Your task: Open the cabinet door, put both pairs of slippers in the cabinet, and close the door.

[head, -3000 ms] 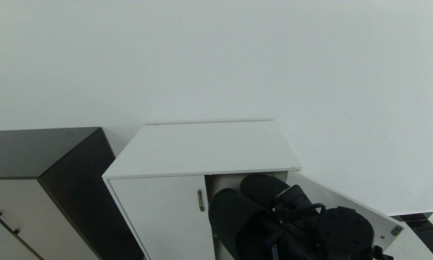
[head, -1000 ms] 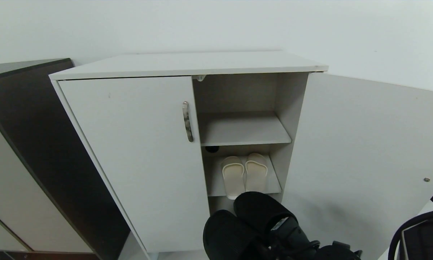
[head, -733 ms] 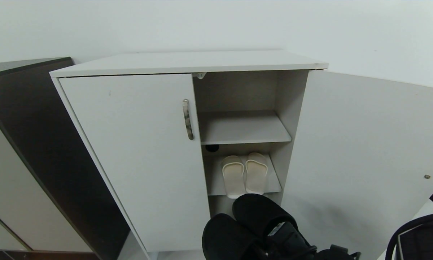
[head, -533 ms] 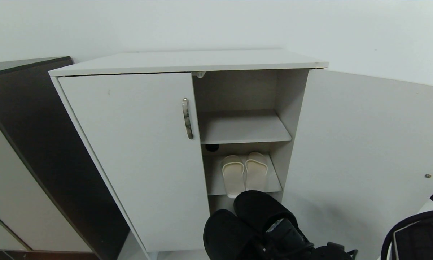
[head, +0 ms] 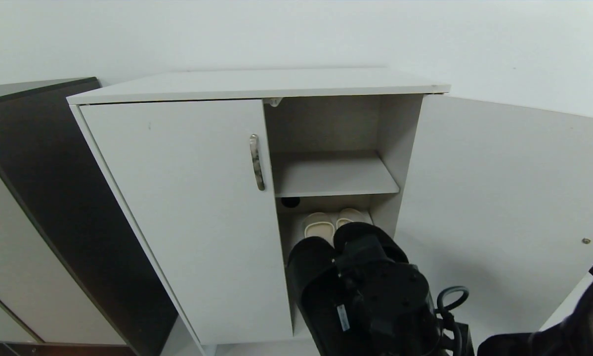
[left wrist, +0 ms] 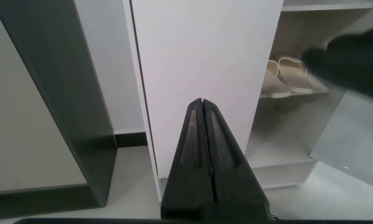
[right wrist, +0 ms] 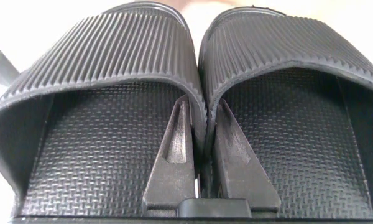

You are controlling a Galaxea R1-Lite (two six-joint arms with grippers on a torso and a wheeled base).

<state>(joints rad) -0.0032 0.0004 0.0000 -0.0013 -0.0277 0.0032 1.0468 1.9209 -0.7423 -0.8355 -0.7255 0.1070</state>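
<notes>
A white cabinet stands with its left door closed and its right door swung wide open. A cream pair of slippers lies on the middle shelf, also seen from the left wrist. My right gripper is shut on a black pair of slippers, pinching their inner walls together. The black pair hangs in front of the opening at middle-shelf height, partly covering the cream pair. My left gripper is shut on nothing, low in front of the closed door.
The upper shelf and the bottom compartment are bare. A dark cabinet stands close on the left. A metal handle sits on the closed door. A dark object is at the lower right.
The head camera dropped from the cabinet top to its open front. In the last half second my right arm carried the black slippers forward to the opening, now overlapping the cream pair.
</notes>
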